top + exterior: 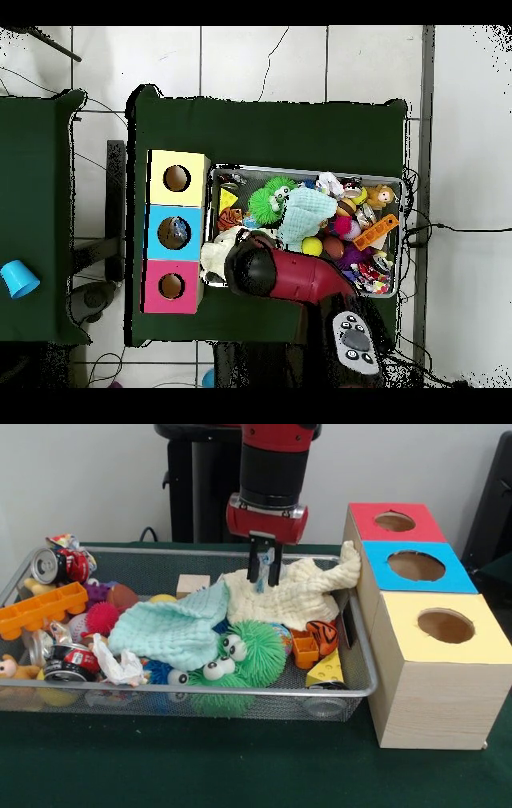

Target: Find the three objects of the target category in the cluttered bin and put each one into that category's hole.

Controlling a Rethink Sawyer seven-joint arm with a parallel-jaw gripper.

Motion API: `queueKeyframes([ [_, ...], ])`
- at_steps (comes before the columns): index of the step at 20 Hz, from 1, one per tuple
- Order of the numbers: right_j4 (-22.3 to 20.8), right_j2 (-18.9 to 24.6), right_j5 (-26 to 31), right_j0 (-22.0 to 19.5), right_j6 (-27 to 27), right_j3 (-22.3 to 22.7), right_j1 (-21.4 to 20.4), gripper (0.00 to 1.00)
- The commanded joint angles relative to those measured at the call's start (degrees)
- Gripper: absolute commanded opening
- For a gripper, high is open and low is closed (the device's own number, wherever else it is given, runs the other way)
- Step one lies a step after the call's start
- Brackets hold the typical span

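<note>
Wire-mesh bin (352,688) holds two cloths: mint waffle cloth (172,630), cream cloth (308,594) draped toward three-holed wooden box (436,688). Gripper (265,576) apparently pinching small blue-and-white item just above cream cloth, jaws narrow.

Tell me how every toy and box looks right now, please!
gripper: just above the cream cloth, open or shut unclear.
cream cloth: crumpled, one corner draped up against the boxes.
mint cloth: spread over toys.
green fuzzy toy: lying in the bin, eyes showing.
soda can: on its side.
red box: hole open.
blue box: hole open.
yellow box: hole open.
</note>
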Motion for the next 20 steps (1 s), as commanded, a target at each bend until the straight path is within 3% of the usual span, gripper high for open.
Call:
queueKeyframes([
  [1,3.0,2.4,8.4,0.9,8.5,2.8,-4.8,0.0],
  [7,4.7,1.8,11.8,3.6,10.2,3.2,-8.1,0.0],
  [20,7.8,-0.7,15.1,9.1,12.7,2.0,-9.7,0.0],
])
